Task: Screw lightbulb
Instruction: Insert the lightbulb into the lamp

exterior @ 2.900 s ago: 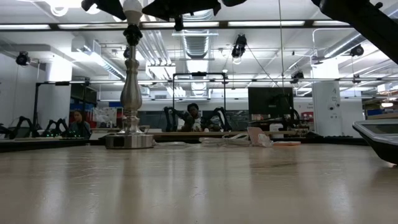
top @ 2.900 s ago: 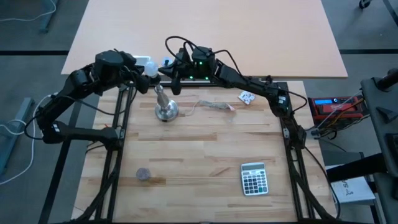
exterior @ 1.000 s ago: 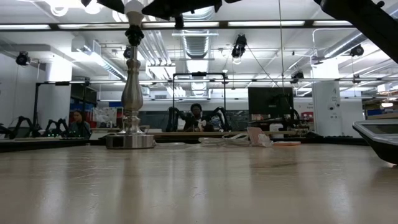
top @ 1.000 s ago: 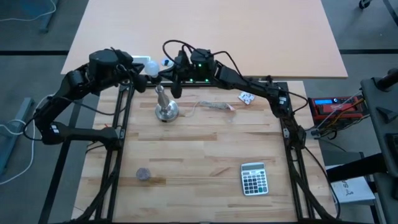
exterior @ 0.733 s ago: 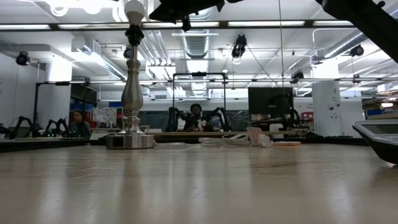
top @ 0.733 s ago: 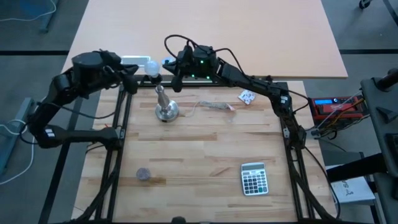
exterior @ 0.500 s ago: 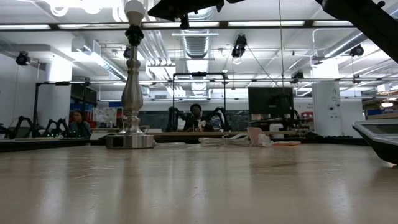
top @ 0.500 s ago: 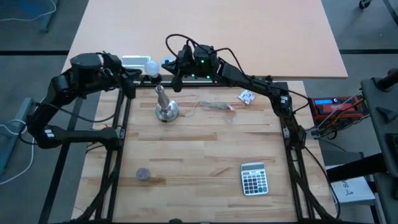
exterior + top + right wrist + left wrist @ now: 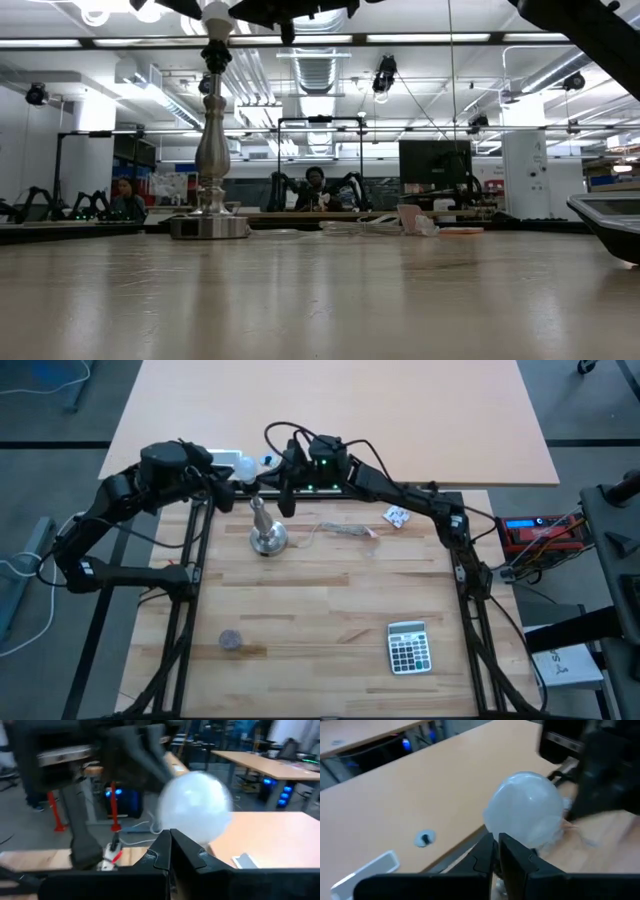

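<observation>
The lightbulb (image 9: 244,473) sits on top of the silver stand (image 9: 266,536), near the far edge of the worktop and toward its left corner. In the low view, the bulb (image 9: 215,13) is seated upright above the stand's dark socket.

Treat the bulb as light and fragile. Its frosted globe is probably thin, smooth and slippery, so heavy squeezing risks cracking it and a loose hold risks slipping during rotation. Take hold across the widest part of the globe, not at the neck. The grey screw base is not visible in these views.

The left gripper (image 9: 228,472) is at the bulb from the left side. Its wrist view shows its two fingers (image 9: 512,856) almost closed together just in front of the globe (image 9: 526,810). You cannot tell whether they touch it or have any grip on it.

The right gripper (image 9: 272,472) is at the bulb from the right side. Its fingers (image 9: 182,852) also stand nearly together, with the globe (image 9: 196,806) just beyond them. Contact cannot be confirmed here either.

The stand appears free-standing, so expect it to turn or tip under twisting.
</observation>
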Available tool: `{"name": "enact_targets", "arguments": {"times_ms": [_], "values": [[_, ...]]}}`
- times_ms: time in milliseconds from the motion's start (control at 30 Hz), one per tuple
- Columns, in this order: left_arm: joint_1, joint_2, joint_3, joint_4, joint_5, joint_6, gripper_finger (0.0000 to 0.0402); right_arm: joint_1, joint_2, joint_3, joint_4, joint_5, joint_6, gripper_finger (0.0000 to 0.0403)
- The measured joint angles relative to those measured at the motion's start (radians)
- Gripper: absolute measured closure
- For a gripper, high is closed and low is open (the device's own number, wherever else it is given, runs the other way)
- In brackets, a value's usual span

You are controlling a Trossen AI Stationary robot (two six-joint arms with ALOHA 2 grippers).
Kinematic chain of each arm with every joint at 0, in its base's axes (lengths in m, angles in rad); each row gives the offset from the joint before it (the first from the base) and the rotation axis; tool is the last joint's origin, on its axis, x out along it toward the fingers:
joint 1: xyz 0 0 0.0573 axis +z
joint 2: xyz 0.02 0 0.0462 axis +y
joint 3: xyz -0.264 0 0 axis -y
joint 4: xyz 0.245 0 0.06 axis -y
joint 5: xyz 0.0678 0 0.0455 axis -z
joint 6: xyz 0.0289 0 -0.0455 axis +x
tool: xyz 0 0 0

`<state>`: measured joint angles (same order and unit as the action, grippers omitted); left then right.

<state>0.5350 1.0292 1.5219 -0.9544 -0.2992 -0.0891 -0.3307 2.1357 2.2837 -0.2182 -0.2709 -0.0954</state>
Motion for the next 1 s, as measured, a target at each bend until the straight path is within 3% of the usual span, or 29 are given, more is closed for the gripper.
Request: {"name": "enact_targets", "arguments": {"times_ms": [167,300,400,1000], "values": [[0.0,-0.039,0.0,0.013,-0.033,-0.008,0.0381,-0.006,-0.009,-0.002,-0.041,0.07,-0.01,0.0403],[0.0,-0.086,0.0,0.03,0.043,-0.027,0.0381,-0.027,-0.015,-0.002,-0.037,0.143,-0.003,0.0403],[0.0,-0.096,0.0,0.028,0.107,-0.033,0.0381,-0.041,-0.014,-0.002,-0.03,0.141,0.039,0.0403],[0.0,0.011,0.0,0.028,0.126,-0.026,0.0381,-0.042,-0.007,-0.009,0.039,0.038,0.086,0.0403]]}}
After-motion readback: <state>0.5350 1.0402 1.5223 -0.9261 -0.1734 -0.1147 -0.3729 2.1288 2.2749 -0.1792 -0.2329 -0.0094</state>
